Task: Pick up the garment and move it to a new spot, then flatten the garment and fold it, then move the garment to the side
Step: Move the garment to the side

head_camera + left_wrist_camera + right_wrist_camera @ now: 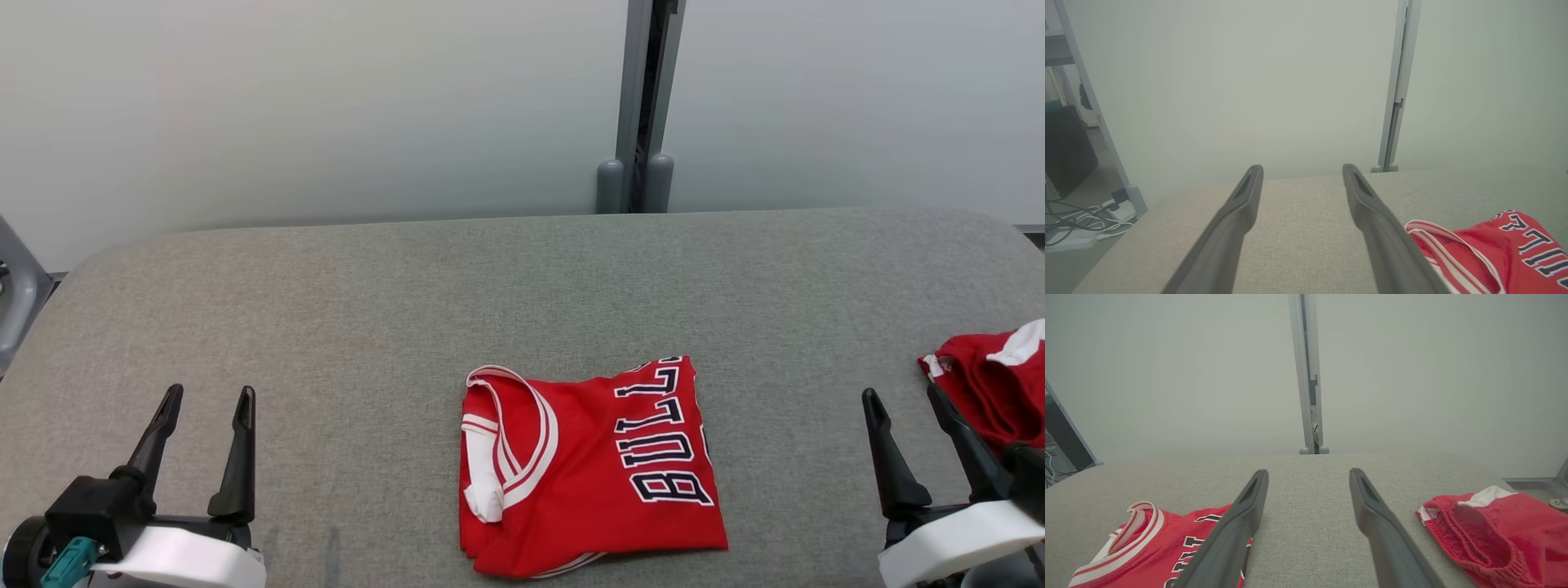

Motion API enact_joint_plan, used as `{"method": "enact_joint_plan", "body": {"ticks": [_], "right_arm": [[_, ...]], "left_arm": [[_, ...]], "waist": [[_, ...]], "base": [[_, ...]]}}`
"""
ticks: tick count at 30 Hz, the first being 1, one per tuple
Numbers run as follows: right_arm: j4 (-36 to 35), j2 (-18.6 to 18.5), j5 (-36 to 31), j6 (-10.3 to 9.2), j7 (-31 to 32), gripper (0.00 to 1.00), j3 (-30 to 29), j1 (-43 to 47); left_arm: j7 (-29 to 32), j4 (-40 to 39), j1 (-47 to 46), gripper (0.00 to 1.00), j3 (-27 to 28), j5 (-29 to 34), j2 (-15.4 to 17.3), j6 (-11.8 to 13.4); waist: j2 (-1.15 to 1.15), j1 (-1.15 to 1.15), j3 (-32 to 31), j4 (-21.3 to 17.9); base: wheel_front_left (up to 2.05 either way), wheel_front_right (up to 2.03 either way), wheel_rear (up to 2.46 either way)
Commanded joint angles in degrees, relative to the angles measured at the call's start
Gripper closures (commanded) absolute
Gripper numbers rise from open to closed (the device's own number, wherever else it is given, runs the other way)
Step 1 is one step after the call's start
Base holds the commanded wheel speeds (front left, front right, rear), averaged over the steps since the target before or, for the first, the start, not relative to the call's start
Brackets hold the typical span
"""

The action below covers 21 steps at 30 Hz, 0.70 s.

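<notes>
The left claw [210, 392] and right claw [902, 394] both gape wide, holding nothing above the grey surface [367, 327]. Between them lies the red jersey [588, 474], folded into a rectangle, its white-striped collar toward the left claw and its lettering toward the right. Red shorts [992, 384] lie crumpled just outside the right claw.

Red shorts [996, 384] on grey table [326, 327] (right edge).

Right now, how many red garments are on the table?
2. The folded jersey lies near the front middle of the table; bunched red shorts sit at its right end, partly cut off in the head view.
</notes>
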Motion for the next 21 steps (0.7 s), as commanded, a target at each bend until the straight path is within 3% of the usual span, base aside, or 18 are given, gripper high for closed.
{"method": "enact_joint_plan", "body": {"ticks": [1,9,21], "right_arm": [[0.1,-0.1,0.3,0.01,-0.1,0.0,0.1,-0.4],[2.5,-1.9,1.2,0.01,1.3,0.0,1.7,-0.9],[13.4,-4.2,3.9,0.01,2.4,0.0,9.2,-6.5]], "left_arm": [[0.0,-0.3,-1.0,0.0,0.1,-0.3,0.5,0.2],[-0.8,-2.3,-3.1,0.0,-0.2,0.3,0.1,0.5],[-3.5,-1.0,-8.9,0.0,0.3,0.5,-1.8,-1.1]], "waist": [[0.0,0.0,0.1,0.3],[0.0,0.0,2.6,4.5],[0.0,0.0,10.3,11.8]], "base": [[0.0,0.0,0.0],[0.0,0.0,0.0],[0.0,0.0,0.0]]}}
